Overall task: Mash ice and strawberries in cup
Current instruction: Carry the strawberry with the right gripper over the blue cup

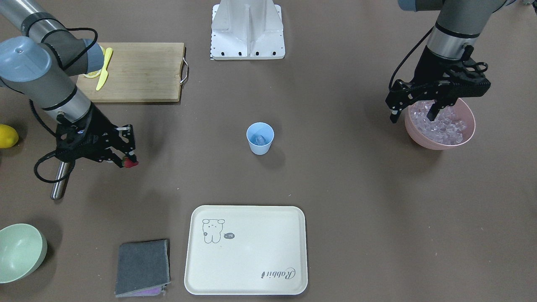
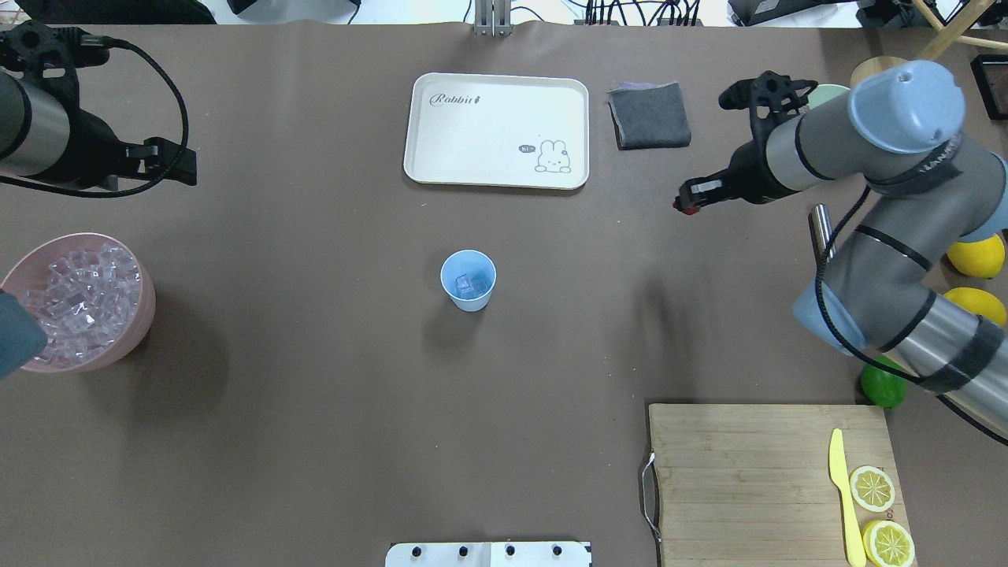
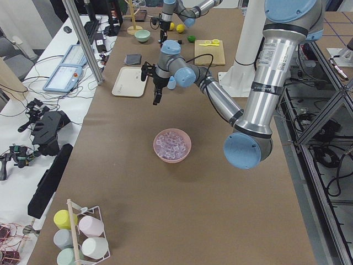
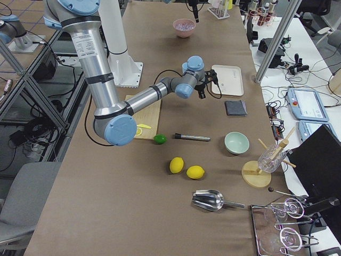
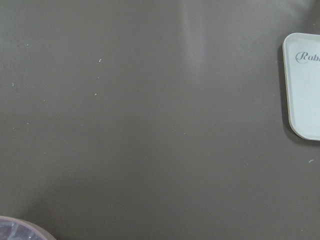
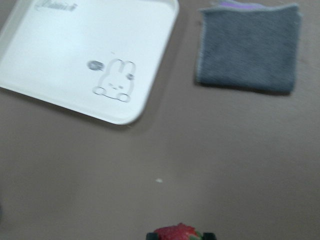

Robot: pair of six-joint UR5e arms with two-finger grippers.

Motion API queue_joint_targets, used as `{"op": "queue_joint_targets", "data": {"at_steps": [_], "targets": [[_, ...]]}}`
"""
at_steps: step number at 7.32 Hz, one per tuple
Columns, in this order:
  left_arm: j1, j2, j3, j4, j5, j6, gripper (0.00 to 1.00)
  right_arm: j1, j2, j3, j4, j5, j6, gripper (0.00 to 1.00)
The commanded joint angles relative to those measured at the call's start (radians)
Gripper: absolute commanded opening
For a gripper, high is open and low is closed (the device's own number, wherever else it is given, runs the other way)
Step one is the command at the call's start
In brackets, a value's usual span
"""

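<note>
The light-blue cup [image 1: 260,138] [image 2: 468,279] stands upright mid-table with a few ice cubes in its bottom. My right gripper [image 1: 127,160] [image 2: 687,207] hovers well off to the cup's side, shut on a red strawberry [image 1: 131,163] [image 6: 176,233]. Most of the ice [image 1: 442,121] [image 2: 79,295] fills a pink bowl [image 1: 423,142]. Off to that bowl's side, my left gripper [image 1: 413,115] is open, with nothing between its fingers.
A white tray [image 2: 496,130] and a grey cloth [image 2: 650,116] lie at the far side. The wooden board [image 2: 748,472] carries a yellow knife and lemon slices. A metal rod [image 1: 58,184], lemons [image 2: 976,256], a lime [image 2: 882,386] and a green bowl [image 1: 21,251] sit near the right arm.
</note>
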Motion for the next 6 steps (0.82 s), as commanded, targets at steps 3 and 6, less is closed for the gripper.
{"op": "queue_joint_targets", "data": {"at_steps": [3,6], "targets": [[-0.119,0.137,-0.034,-0.007,-0.049,0.010,0.98,-0.237,0.278,-0.008,0.002,-0.264,0.175,0.00],[-0.128,0.186,-0.059,-0.007,-0.060,0.010,0.98,-0.325,0.342,-0.050,0.002,-0.368,0.177,0.00]]}}
